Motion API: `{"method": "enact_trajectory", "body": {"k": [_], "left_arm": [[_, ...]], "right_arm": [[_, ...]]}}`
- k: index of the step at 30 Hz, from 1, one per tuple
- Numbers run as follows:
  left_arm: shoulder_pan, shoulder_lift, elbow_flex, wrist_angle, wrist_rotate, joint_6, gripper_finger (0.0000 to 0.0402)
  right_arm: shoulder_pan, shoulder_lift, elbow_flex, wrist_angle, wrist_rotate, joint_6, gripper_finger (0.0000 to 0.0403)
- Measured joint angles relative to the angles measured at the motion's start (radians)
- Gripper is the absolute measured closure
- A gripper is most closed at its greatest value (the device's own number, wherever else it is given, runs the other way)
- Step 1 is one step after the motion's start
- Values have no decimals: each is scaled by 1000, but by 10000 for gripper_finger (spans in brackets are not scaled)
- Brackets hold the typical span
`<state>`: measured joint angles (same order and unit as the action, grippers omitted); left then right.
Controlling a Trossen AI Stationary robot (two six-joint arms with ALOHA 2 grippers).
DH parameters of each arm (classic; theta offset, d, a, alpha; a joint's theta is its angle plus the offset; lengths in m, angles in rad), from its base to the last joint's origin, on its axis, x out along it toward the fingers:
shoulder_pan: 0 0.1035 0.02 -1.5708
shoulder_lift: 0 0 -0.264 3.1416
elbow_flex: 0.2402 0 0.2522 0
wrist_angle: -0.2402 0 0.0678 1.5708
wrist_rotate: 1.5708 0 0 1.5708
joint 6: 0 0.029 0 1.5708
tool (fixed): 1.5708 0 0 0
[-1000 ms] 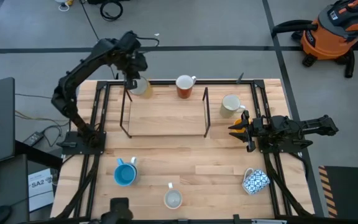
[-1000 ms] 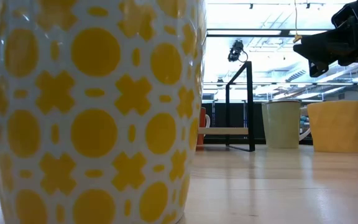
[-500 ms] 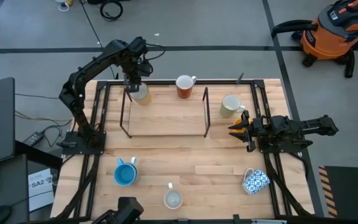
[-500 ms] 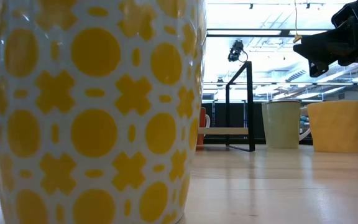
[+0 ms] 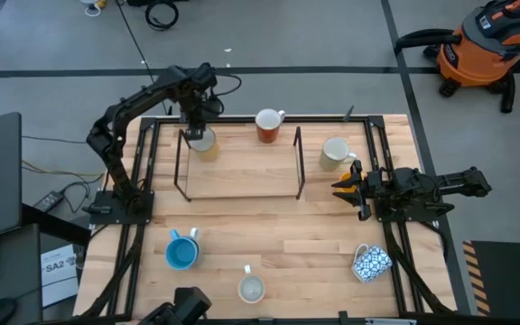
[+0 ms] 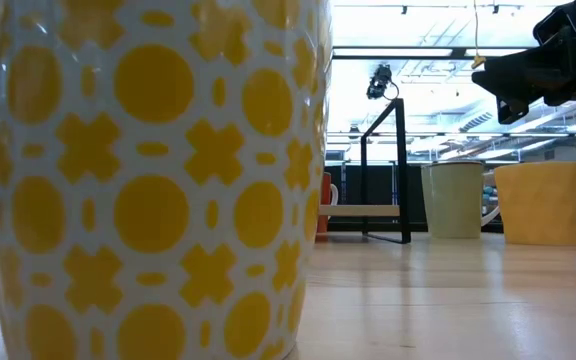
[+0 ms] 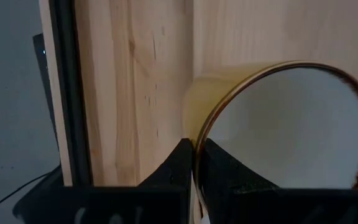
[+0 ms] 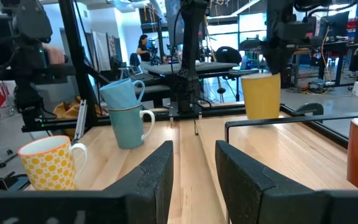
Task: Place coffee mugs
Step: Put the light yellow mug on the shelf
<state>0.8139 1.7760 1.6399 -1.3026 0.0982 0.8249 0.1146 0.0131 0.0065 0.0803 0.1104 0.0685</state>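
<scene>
My left gripper [image 5: 196, 129] is at the table's far left corner, shut on a mustard-yellow mug [image 5: 204, 142] with a white inside [image 7: 278, 124]. My right gripper [image 5: 339, 188] waits open at the right side, level, nothing between its fingers [image 8: 194, 168]. Standing on their bases are a red-brown mug [image 5: 267, 125] at the far edge, a pale green mug [image 5: 335, 153] and an orange-yellow mug [image 6: 538, 203] under the right gripper. At the near side are two stacked blue mugs [image 5: 181, 251], a yellow-patterned mug [image 5: 251, 289] and a blue-and-white mug [image 5: 371, 263]. My left gripper pinches the mug's brown rim [image 7: 199, 134], one finger [image 7: 219, 163] inside the cup and the other finger [image 7: 178, 163] outside on the yellow wall. The fingers come from above, pointing down. The mug hangs upright, mouth up; whether its base touches the wood I cannot tell.
A black metal frame [image 5: 242, 167] stands on the table's far middle, beside the held mug. Black rails [image 5: 143, 181] run along both table sides. An orange vacuum [image 5: 486, 45] sits on the floor beyond the far right corner. A person [image 8: 145, 43] shows far off in the room.
My left gripper has gone down toward the table's far left corner with the yellow mug, still shut on its rim. The mug has stayed upright and now sits lower, next to the frame's left post.
</scene>
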Motion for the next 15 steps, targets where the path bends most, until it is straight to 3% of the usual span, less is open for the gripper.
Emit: {"method": "enact_trajectory", "body": {"k": [15], "left_arm": [[0,-1,-41,39,-49,-2,363]], "right_arm": [[0,0,0,0,0,0,278]]}}
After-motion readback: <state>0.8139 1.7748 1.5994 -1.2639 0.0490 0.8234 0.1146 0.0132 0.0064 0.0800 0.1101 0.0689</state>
